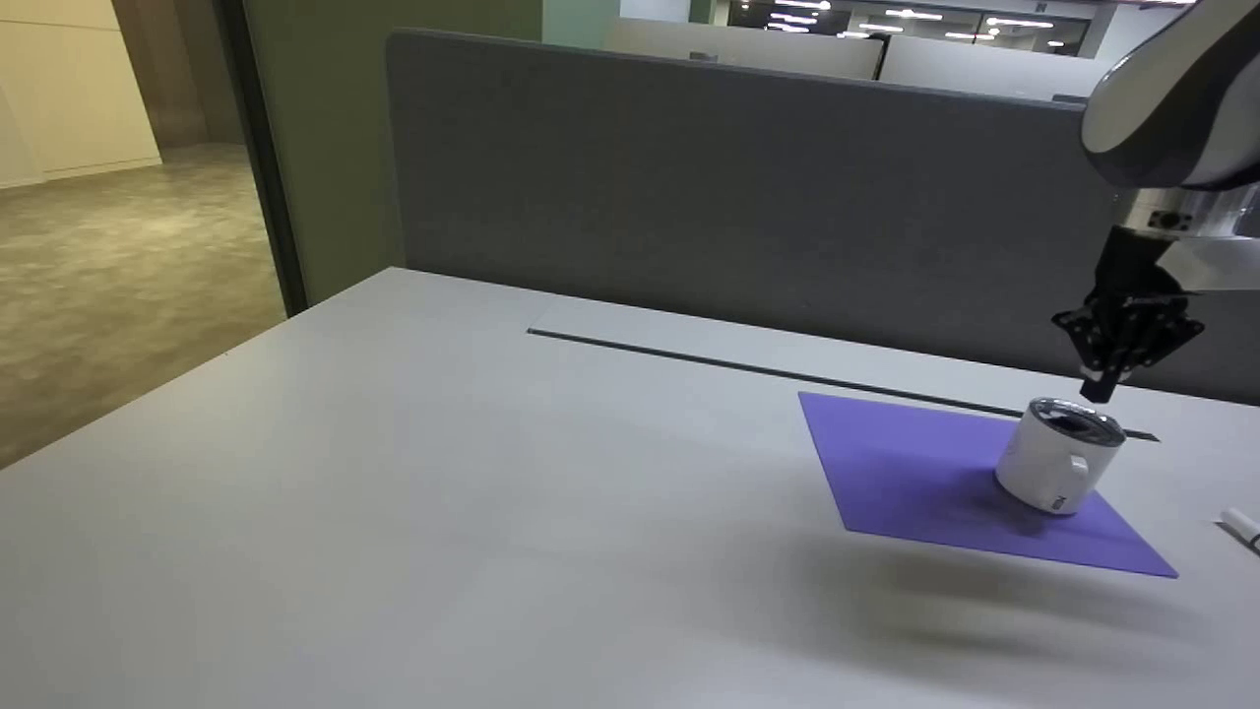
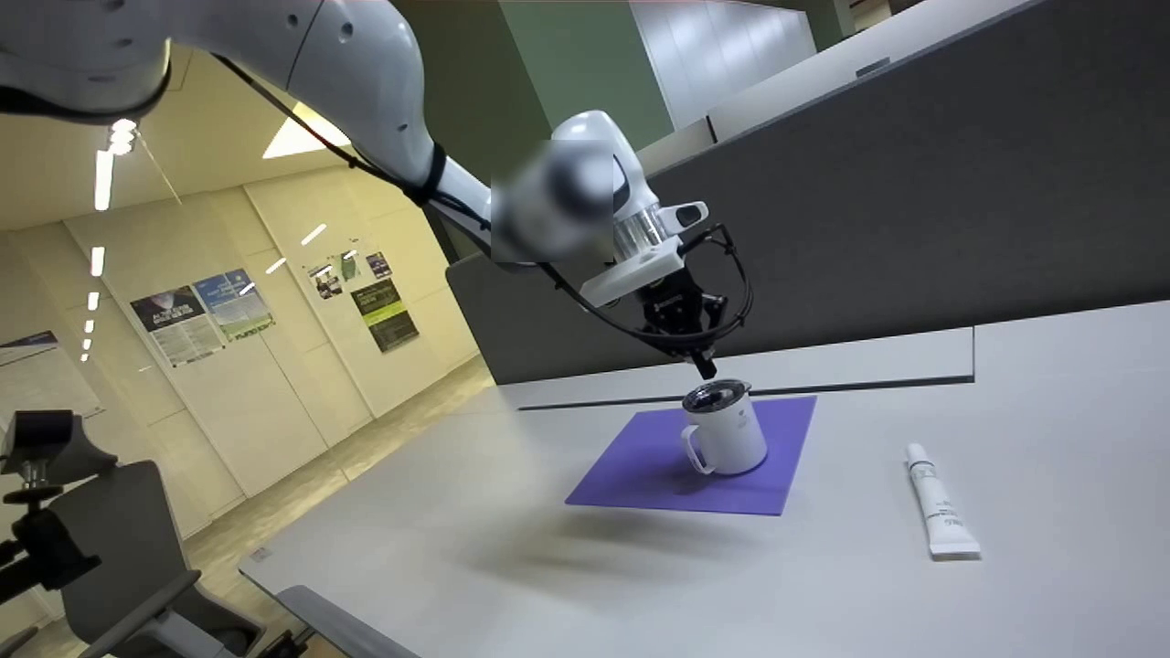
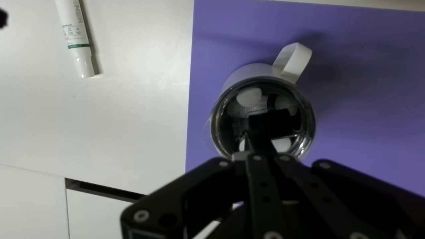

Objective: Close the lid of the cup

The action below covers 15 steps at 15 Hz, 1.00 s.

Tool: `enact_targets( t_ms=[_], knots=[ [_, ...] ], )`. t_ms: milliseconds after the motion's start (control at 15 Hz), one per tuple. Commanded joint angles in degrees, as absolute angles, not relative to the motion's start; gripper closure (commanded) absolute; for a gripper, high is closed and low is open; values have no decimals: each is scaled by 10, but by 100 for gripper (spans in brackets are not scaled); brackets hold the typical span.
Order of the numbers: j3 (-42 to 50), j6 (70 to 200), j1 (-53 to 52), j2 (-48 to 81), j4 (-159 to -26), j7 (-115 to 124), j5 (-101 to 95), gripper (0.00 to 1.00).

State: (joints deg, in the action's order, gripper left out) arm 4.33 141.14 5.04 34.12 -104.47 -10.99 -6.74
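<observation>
Standing upright, cup (image 2: 737, 440) just below end effector (image 2: 705, 368)

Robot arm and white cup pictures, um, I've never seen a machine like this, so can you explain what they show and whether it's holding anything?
The machine is a jointed robot arm ending in a black gripper, the part that grasps things. Two pictures come from cameras standing outside the robot, looking across the table. The wrist view comes from a camera on the arm itself, so it looks down past the gripper. On the table lies a purple mat, and on that stands a white cup topped by a dark, shiny lid. A white tube lies off the mat. The gripper points down close to the lid, its jaws together with nothing showing between them, so it seems to be holding nothing.
</observation>
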Motion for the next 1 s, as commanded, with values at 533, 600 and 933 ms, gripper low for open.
enact_targets(
  t_ms=[533, 600, 933],
  knots=[
    [58, 1440, 40, 372, -1026, -73, -87, 100],
    [58, 1444, 39, 373, -1027, -72, -88, 100],
    [49, 1438, 39, 374, -1027, -80, -83, 100]
  ],
)
